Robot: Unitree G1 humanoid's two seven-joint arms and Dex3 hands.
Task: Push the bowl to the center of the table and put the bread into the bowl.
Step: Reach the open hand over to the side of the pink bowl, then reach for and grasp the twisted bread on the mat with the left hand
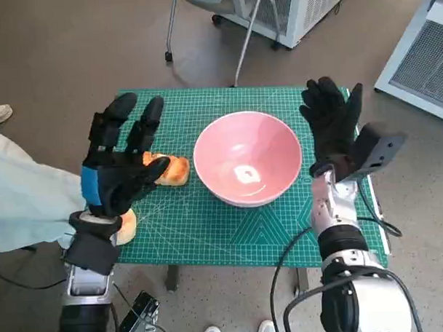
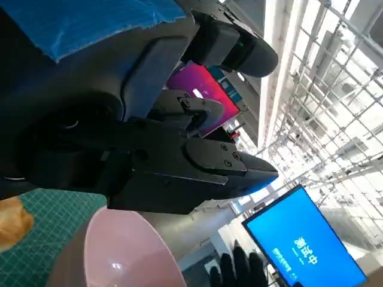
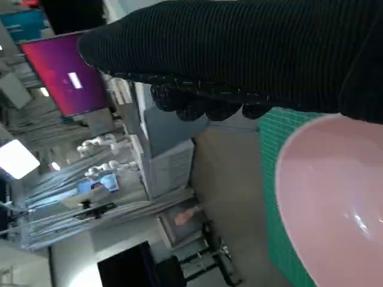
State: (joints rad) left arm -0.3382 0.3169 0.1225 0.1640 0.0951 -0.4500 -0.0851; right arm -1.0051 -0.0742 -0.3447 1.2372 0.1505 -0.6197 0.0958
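A pink bowl (image 1: 248,167) stands empty near the middle of the green cutting mat (image 1: 209,225); it also shows in the left wrist view as the bowl (image 2: 119,251) and in the right wrist view as the bowl (image 3: 329,197). A piece of golden bread (image 1: 172,170) lies on the mat just left of the bowl, partly hidden by my left hand (image 1: 119,166), which hovers above it with fingers spread and nothing in them. My right hand (image 1: 333,126) is raised beside the bowl's right rim, fingers apart, apart from the bowl. The bread (image 2: 12,221) shows at the edge of the left wrist view.
A second bread-like piece (image 1: 127,225) lies under my left wrist near the mat's front left. A person's pale sleeve (image 1: 22,198) reaches in at the left. Chair legs (image 1: 202,28) and a white cabinet (image 1: 421,57) stand beyond the table.
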